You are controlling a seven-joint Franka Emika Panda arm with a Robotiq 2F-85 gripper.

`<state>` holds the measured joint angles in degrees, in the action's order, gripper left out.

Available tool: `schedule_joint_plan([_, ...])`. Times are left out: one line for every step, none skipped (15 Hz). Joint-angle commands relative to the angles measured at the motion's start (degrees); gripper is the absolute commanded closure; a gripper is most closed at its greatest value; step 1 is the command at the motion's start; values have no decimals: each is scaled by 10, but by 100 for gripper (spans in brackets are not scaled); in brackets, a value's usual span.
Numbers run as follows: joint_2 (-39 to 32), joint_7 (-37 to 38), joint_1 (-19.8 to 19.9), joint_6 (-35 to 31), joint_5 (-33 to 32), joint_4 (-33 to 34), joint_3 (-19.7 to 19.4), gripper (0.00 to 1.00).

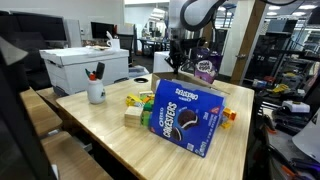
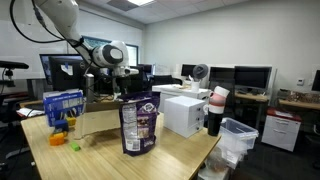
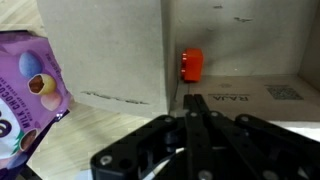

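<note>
My gripper [image 3: 195, 108] is shut with nothing between its fingers. It hangs over an open cardboard box [image 3: 105, 50], near one outward-folded flap. A small orange-red block [image 3: 191, 63] lies just ahead of the fingertips, by the flap's edge. A purple snack bag [image 3: 28, 88] stands to the left in the wrist view. In both exterior views the gripper [image 1: 180, 62] [image 2: 126, 88] points down above the cardboard box [image 2: 100, 121], with the purple bag [image 1: 205, 66] [image 2: 138, 124] next to it.
A large blue Cakesters box [image 1: 183, 115] [image 2: 62, 105] leans on the wooden table [image 1: 100, 130]. Near it are a white mug of pens [image 1: 96, 90], yellow blocks [image 1: 135, 102] and an orange block [image 1: 228, 116]. A white box [image 2: 185, 114] and dark tumbler [image 2: 215, 110] stand beyond.
</note>
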<state>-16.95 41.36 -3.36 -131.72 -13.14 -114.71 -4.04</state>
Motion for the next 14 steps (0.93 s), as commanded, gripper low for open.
schedule_joint_plan([-13,-15,-5,-9,-18,26,-9,97])
schedule_joint_plan([-15,-18,-5,-9,-19,32,-9,97])
schedule_joint_plan([-18,-20,-5,-9,-19,40,-9,97])
schedule_joint_plan([-21,-23,-5,-9,-19,46,-9,97])
schedule_joint_plan([-25,-27,-5,-9,-17,52,-8,97])
schedule_joint_plan([-30,-29,-4,-9,-15,61,-8,98])
schedule_joint_plan([-33,-32,-4,-9,-13,65,-8,97])
schedule_joint_plan([-34,-31,-4,-9,-13,68,-9,97])
schedule_joint_plan([-32,-13,-8,1,-15,73,-13,97])
schedule_joint_plan([-29,-3,-10,10,-15,76,-16,97])
schedule_joint_plan([-22,-3,-10,18,-12,75,-17,97])
schedule_joint_plan([-11,-5,-10,27,-10,70,-17,97])
schedule_joint_plan([-5,-10,-9,35,-9,66,-17,97])
schedule_joint_plan([5,-8,-9,49,-12,59,-19,97])
